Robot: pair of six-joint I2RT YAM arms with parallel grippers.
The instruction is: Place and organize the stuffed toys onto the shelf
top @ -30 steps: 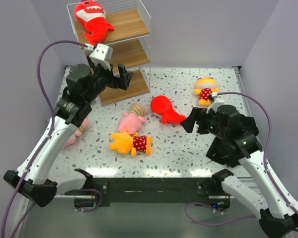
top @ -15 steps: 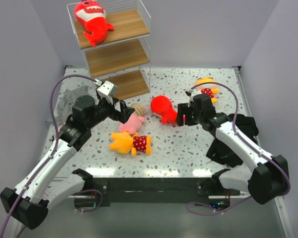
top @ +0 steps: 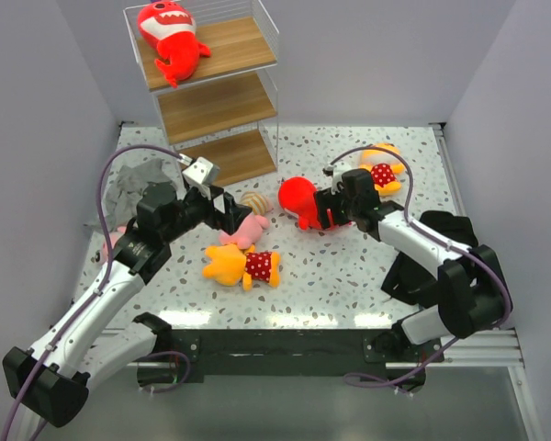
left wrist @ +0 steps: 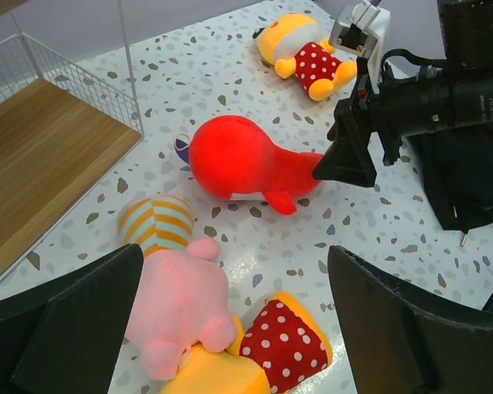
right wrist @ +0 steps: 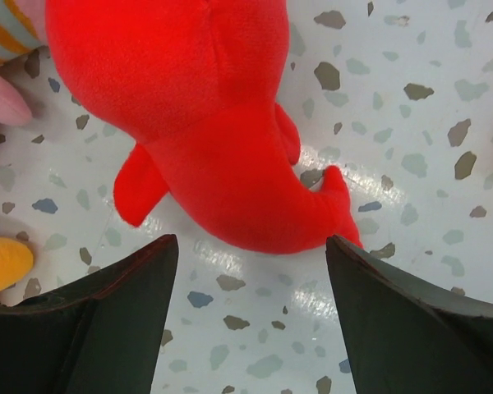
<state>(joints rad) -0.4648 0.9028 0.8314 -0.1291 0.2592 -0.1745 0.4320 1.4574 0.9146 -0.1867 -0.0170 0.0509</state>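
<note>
The left end effector is released: its two fingers are spread wide and it holds nothing. It hangs at the middle left of the overhead view, above the pink toy with the striped head. In the left wrist view this toy lies at the bottom, between the dark fingers, and they do not touch it. Just below it in the overhead view lies a yellow toy in red dotted clothes, touching the pink one.

The right end effector, in the middle of the overhead view, is released too. Its fingers are not yet around the tail of the red shark, which lies on the table. In the right wrist view a strip of table shows between the tail and the finger at the lower left. Whether the other finger touches the tail tip, I cannot tell.

The shelf stands at the upper left, with a second red shark on its top board. A second yellow toy lies on the table at the right.

At the far left only a small part of a second pink toy shows beside the left arm, near the grey cloth. The upper frame edge cuts off the shelf's top. The right wrist view cuts off the shark's head.
</note>
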